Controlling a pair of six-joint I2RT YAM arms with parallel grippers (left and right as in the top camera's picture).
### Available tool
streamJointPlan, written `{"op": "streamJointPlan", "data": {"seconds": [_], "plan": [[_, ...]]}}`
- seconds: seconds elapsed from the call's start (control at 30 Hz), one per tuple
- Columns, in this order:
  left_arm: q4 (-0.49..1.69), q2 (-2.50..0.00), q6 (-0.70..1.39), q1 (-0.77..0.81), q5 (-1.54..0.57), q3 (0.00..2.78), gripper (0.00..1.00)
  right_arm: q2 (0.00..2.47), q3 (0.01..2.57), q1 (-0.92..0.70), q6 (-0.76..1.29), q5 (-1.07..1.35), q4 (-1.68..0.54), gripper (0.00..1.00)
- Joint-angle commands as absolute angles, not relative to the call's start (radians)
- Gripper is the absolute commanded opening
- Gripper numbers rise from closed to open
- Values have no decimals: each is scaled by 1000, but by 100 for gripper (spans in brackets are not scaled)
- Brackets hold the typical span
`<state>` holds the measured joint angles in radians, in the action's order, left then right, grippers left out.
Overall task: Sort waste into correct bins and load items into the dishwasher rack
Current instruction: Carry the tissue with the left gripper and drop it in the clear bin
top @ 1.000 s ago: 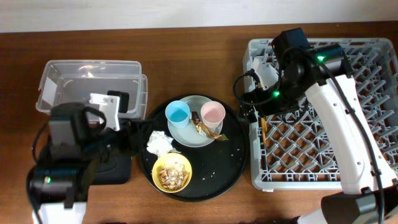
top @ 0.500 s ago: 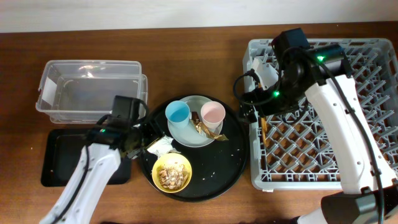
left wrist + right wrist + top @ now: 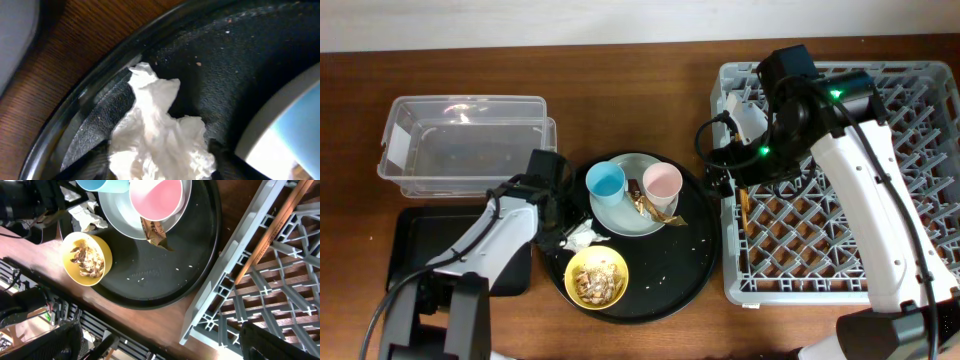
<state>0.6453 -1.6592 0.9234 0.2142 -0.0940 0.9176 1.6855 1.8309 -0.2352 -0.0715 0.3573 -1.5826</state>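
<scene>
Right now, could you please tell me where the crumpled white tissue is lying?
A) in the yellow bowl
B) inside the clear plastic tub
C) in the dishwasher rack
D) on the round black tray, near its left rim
D: the crumpled white tissue lies on the round black tray by its left rim, outside the yellow bowl and the clear tub.

The top camera looks straight down on everything. The left wrist camera is right up close to the tissue (image 3: 157,137). The right one, farther off, shares the tray (image 3: 690,260).
</scene>
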Motion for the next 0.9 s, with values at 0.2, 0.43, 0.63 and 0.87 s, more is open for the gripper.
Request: {"op": "streamJointPlan", "data": {"seconds": [0.2, 0.43, 0.63, 0.87], "plan": [[690, -1501, 819, 213, -31, 954, 11, 1669, 1842, -235, -75, 355, -1582, 98], [664, -1184, 634, 213, 209, 1078, 6, 1669, 1842, -235, -75, 355, -1582, 98], [304, -1456, 624, 175, 640, 1078, 6, 1669, 1842, -235, -75, 355, -1582, 98], [161, -1671, 515, 15, 336, 1084, 99, 1669, 1842, -235, -75, 355, -1582, 98]]}}
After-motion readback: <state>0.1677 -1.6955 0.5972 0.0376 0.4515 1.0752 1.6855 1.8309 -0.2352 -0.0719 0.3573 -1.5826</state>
